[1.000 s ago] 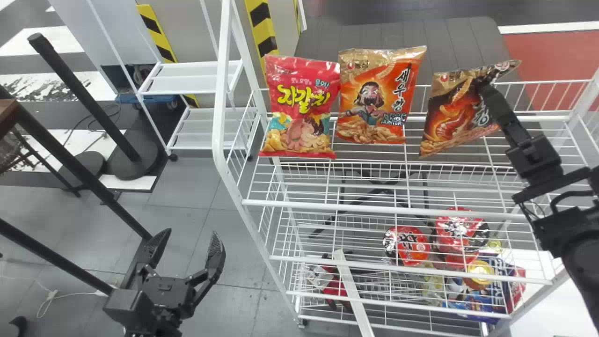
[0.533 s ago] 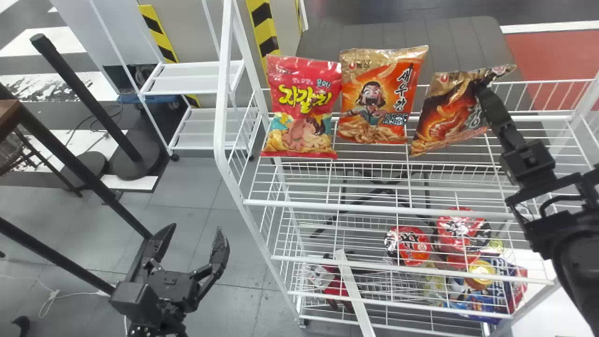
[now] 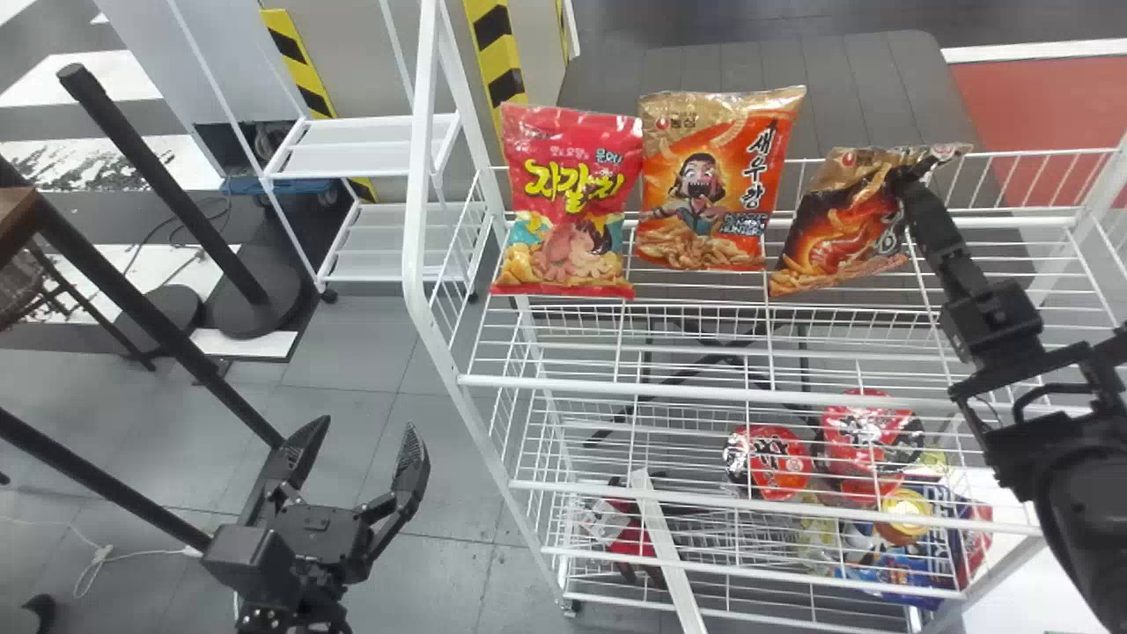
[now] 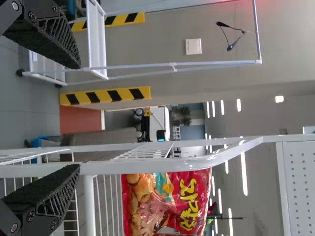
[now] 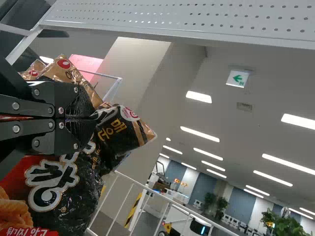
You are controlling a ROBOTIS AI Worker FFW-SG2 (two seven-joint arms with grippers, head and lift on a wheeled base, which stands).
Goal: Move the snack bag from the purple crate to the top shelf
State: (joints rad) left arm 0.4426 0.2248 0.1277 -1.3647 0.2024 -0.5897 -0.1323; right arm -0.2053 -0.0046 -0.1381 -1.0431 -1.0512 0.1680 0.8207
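My right gripper is shut on the upper right part of a black and orange snack bag, which hangs tilted over the right part of the top shelf. In the right wrist view the gripper pinches the crumpled bag near its top. Whether the bag's lower edge touches the wire cannot be told. My left gripper stands open and holds nothing, left of the rack; in the left wrist view, the gripper has its fingers wide apart.
A red snack bag and an orange snack bag stand on the top shelf, left of the held one. Lower down lie red noodle cups and other packs. The rack's white left post rises beside the red bag.
The right arm has moved left with the held bag, bringing it closer to the orange one, and the bag's top has dropped a little. The left arm has shifted only slightly.
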